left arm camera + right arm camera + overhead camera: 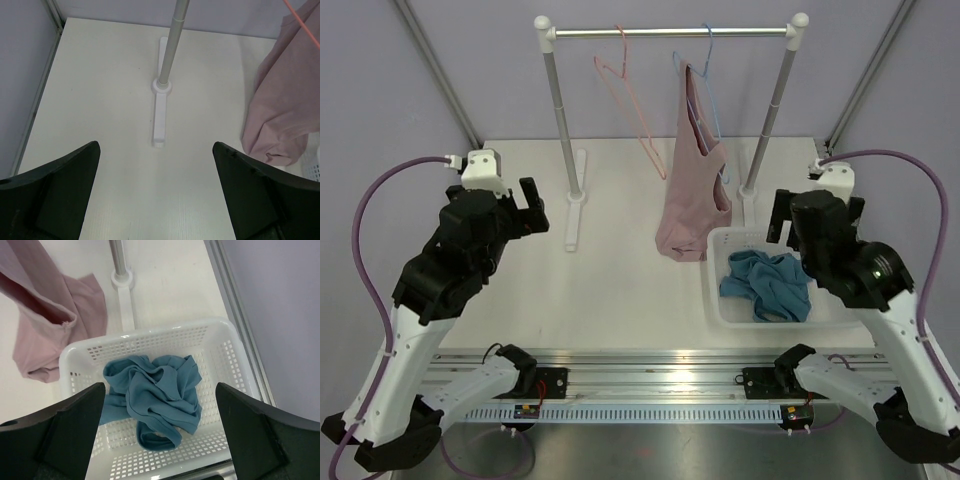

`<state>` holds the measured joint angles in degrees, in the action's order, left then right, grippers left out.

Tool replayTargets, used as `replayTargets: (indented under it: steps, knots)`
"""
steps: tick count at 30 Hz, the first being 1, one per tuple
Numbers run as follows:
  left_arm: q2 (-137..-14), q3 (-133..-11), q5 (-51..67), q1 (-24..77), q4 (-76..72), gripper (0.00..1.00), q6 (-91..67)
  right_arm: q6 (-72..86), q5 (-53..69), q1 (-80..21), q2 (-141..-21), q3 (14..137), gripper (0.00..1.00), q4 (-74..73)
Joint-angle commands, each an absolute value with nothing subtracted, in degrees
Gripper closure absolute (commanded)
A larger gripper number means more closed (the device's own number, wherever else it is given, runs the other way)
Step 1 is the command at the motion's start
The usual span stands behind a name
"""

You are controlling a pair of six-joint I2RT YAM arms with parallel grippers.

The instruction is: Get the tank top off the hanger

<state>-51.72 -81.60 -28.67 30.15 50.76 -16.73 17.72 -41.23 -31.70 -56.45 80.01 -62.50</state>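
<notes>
The teal tank top (767, 285) lies crumpled in a white basket (712, 292) at the right. It also shows in the right wrist view (157, 395). The pink hanger (623, 68) hangs bare on the rail, left of centre; a stretch of its wire shows in the left wrist view (300, 20). My left gripper (533, 206) is open and empty over the table left of the rack, its jaws wide apart (156, 200). My right gripper (781, 216) is open and empty well above the basket, its jaws wide apart.
A dusty-pink tank top (692, 205) hangs on a light-blue hanger (708, 70), its hem touching the table beside the basket rim (150, 332). The rack's left post (170, 50) and right post (118, 255) stand on flat white feet.
</notes>
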Motion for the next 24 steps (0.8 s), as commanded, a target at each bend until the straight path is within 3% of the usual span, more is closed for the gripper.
replayTargets:
  steps: [1,8,17,24]
  knots:
    - [-48.2,-78.7,-31.8,30.3,48.7,0.01,-15.5,14.3,-40.4,-31.4,-50.0,82.6,0.01,-60.1]
    - [-40.7,-69.5,-35.7,30.3,48.1,0.01,-15.2,12.0,-37.6,-31.3,-43.6,84.2,0.01,-62.8]
    - [-32.0,-58.5,-39.9,30.3,44.7,0.01,-14.7,11.7,-37.4,-31.3,-38.8,77.7,0.00,-59.9]
    - [-30.8,-57.1,-41.3,30.2,44.3,0.01,-14.1,12.3,-34.6,-31.3,-37.9,75.1,0.01,-57.0]
